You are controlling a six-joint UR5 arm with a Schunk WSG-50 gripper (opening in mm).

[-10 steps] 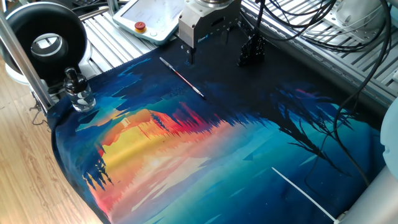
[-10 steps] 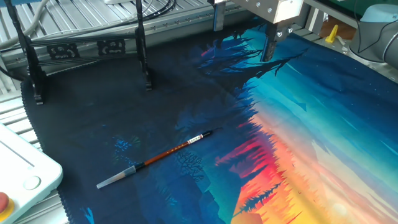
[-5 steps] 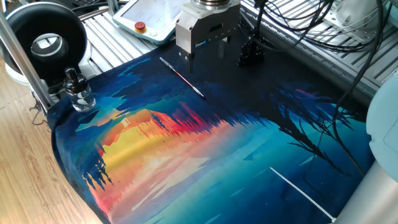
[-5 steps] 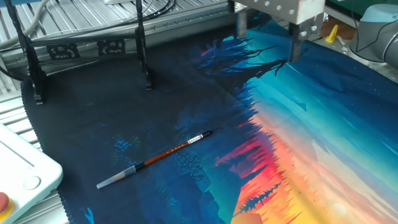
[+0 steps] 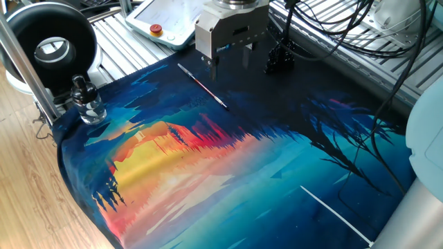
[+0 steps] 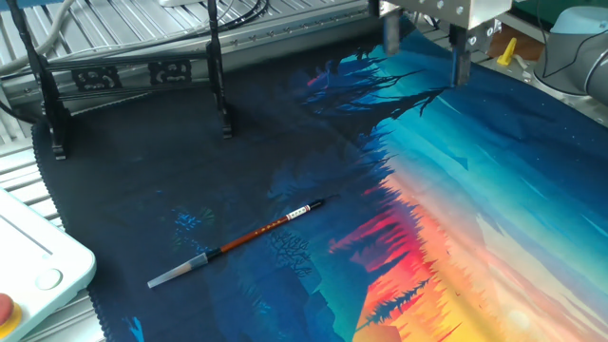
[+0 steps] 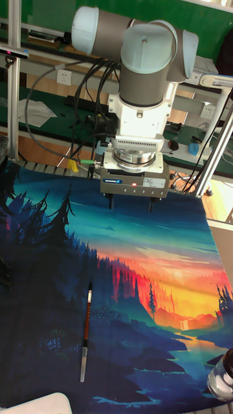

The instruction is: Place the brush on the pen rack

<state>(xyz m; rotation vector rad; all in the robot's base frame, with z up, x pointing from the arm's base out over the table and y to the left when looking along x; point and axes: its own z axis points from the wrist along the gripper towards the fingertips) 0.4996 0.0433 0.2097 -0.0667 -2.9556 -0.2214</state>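
Observation:
The brush [image 5: 203, 86] lies flat on the dark part of the painted cloth, a thin stick with a pale handle, reddish middle and dark tip [image 6: 242, 242] [image 7: 85, 326]. The pen rack [image 5: 280, 59], small, black and jagged on top, stands at the cloth's far edge. My gripper [image 5: 230, 64] hangs open above the cloth between the brush's far end and the rack, with nothing between its fingers [image 6: 425, 52] [image 7: 131, 204]. It touches neither.
A clear glass bottle [image 5: 86, 104] with a black stopper stands at the cloth's left corner. A long white rod [image 5: 336, 214] lies near the right front. A teach pendant [image 5: 169, 21] and cables lie behind. Black frame legs [image 6: 223, 119] stand on the cloth.
The gripper has turned about its vertical axis so both fingers now show side by side, and it has shifted slightly. The brush has not moved.

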